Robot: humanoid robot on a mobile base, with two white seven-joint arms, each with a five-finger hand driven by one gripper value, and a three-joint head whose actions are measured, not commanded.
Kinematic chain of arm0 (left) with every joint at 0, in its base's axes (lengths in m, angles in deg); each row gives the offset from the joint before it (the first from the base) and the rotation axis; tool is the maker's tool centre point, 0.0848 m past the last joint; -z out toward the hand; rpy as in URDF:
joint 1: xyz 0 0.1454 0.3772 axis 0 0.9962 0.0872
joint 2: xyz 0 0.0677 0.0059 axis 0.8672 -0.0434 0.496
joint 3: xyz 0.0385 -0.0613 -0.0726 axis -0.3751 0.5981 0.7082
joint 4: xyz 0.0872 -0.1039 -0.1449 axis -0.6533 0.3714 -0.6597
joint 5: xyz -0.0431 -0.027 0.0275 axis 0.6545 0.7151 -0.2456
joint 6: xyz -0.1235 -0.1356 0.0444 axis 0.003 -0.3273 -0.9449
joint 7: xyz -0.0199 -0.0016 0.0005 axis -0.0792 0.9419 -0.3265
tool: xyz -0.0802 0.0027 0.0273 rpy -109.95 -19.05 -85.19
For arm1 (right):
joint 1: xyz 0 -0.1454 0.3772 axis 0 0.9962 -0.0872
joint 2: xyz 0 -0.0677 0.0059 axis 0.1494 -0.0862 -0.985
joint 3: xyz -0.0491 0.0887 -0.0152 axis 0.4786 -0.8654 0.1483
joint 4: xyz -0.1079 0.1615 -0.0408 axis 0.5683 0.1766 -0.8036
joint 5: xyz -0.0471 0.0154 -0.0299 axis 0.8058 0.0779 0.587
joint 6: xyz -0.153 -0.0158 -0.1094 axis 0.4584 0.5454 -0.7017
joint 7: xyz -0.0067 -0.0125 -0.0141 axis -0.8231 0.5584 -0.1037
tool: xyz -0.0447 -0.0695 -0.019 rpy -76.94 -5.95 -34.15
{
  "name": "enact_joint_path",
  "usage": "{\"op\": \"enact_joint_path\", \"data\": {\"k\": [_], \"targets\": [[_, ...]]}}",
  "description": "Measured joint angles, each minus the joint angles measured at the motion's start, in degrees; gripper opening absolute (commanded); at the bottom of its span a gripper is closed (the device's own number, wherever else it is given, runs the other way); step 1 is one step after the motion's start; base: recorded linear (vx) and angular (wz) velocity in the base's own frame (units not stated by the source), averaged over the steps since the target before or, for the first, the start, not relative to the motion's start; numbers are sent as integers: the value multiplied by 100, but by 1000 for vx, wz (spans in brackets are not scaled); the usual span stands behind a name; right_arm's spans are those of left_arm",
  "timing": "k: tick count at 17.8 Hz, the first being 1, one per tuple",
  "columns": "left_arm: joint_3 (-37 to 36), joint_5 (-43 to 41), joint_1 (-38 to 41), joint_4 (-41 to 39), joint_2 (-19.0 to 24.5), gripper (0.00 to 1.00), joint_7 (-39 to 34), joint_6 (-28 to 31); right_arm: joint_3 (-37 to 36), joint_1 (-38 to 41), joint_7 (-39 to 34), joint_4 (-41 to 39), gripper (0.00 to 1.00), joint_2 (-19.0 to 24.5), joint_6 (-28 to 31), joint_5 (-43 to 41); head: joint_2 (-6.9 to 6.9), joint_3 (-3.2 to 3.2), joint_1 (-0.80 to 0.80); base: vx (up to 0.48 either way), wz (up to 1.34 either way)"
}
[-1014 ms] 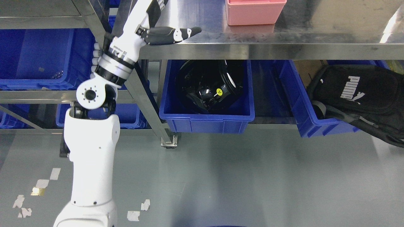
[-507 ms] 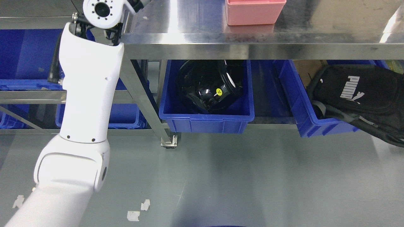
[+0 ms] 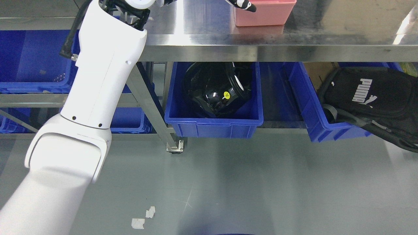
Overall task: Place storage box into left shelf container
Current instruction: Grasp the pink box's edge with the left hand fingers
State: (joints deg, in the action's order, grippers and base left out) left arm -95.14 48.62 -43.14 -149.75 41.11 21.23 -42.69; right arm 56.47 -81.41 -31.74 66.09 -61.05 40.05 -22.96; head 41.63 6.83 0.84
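At far left, a blue shelf container (image 3: pixel 36 62) is sitting on the steel rack's upper tier. The left arm (image 3: pixel 98 81) is rising from the lower left corner and reaching up across the stainless steel table (image 3: pixel 261 49), its hand mostly cut off by the top edge. Only one fingertip (image 3: pixel 245 5) is showing, lying against the left rim of the pink storage box (image 3: pixel 264 14); whether the fingers are spread or closing cannot be told. The box is standing on the tabletop at the top edge. Below, a blue bin (image 3: pixel 214 125) is holding a black helmet (image 3: pixel 217 89), and rightward a black Puma bag (image 3: pixel 372 98) is lying in another blue bin (image 3: pixel 313 107).
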Motion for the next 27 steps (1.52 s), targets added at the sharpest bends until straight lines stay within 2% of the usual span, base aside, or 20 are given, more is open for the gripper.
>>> {"op": "enact_joint_path", "data": {"k": [8,20,25,26,27], "targets": [[-598,-48,-103,404,0,88,-59,22,0,0,-17,0,100,0,1,0,0,0,0,0,0],[-1006,-177,-131,632,0,64,-133,41,0,0,-22,0,100,0,5,0,0,0,0,0,0],[-1078,-256,-114,737,0,47,-63,109,0,0,-26,0,100,0,11,0,0,0,0,2,1],[-1078,-262,-115,753,0,41,-83,103,0,0,-29,0,100,0,17,0,0,0,0,12,3],[-1069,-267,-115,766,0,31,-83,65,0,0,-40,0,100,0,21,0,0,0,0,0,0]]}}
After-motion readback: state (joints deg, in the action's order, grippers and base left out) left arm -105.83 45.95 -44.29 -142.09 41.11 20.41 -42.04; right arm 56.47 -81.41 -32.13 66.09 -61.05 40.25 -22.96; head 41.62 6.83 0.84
